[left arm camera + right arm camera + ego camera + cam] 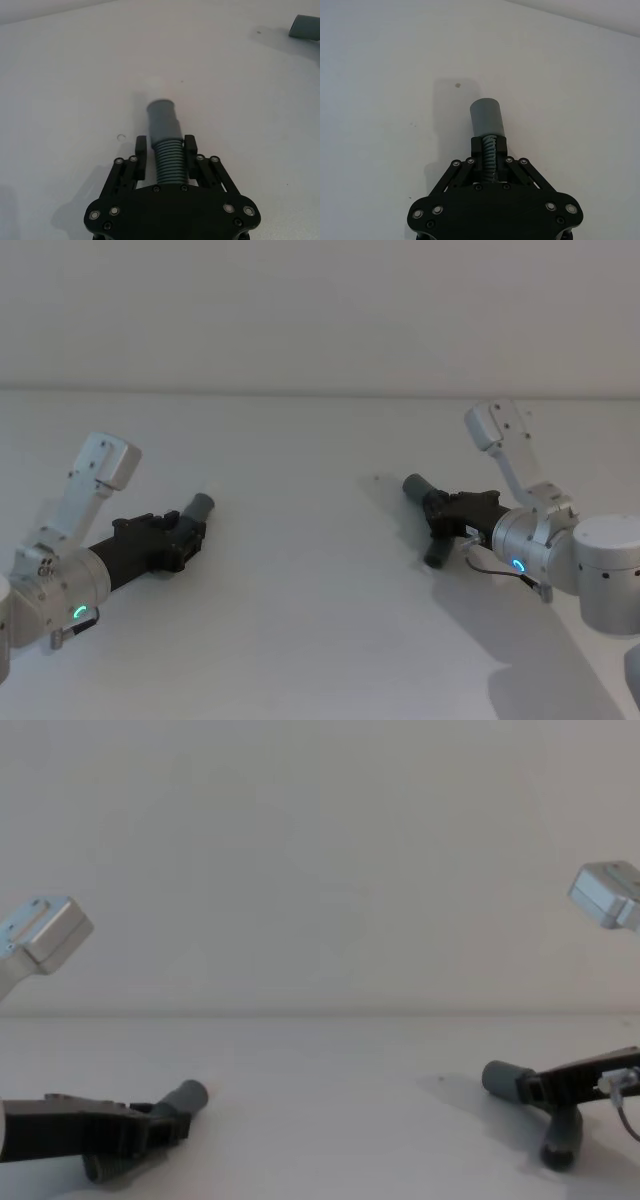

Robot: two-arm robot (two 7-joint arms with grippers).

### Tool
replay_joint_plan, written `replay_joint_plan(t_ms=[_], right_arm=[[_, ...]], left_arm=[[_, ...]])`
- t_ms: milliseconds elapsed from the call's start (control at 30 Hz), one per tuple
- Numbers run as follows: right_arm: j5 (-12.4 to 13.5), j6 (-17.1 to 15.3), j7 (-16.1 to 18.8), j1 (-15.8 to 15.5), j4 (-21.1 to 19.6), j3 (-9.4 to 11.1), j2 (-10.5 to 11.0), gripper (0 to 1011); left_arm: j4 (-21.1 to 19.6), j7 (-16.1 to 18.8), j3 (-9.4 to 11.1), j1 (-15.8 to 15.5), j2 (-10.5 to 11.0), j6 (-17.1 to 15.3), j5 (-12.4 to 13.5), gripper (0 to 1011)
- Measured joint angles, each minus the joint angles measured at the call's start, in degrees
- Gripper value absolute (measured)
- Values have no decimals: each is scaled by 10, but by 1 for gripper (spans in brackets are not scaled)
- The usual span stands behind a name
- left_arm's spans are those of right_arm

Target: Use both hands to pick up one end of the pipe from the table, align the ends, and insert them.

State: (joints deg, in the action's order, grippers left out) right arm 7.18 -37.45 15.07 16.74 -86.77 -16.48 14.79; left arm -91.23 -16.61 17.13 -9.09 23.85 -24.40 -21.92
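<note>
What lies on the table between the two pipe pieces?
Head view: only bare table between ribbed piece and elbow, save a tiny speck by the elbow.

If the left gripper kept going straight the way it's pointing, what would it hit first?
Probably nothing. The left gripper, open around the ribbed pipe piece, points across bare table toward the wall. The elbow piece in the right gripper sits well off that line, though depth is uncertain.

At the near left of the counter (300, 610), the left hand (190, 530) is open around the ribbed piece (169, 162), its cuff (164, 120) pointing far and right. Well apart, at the right, the right hand (440, 512) grips the elbow piece (436, 552), whose cuff points far and left, between the 2 hands.
</note>
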Motion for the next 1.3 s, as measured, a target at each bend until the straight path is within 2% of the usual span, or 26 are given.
replay_joint_plan(t_ms=[100, 233, 1300], right_arm=[[0, 0, 0, 0, 0, 0, 0, 134], [0, 0, 0, 0, 0, 0, 0, 134], [0, 0, 0, 0, 0, 0, 0, 132]], left_arm=[[0, 0, 0, 0, 0, 0, 0, 387], [0, 1, 0, 0, 0, -1, 0, 355], [1, 1, 1, 1, 0, -1, 0, 343]])
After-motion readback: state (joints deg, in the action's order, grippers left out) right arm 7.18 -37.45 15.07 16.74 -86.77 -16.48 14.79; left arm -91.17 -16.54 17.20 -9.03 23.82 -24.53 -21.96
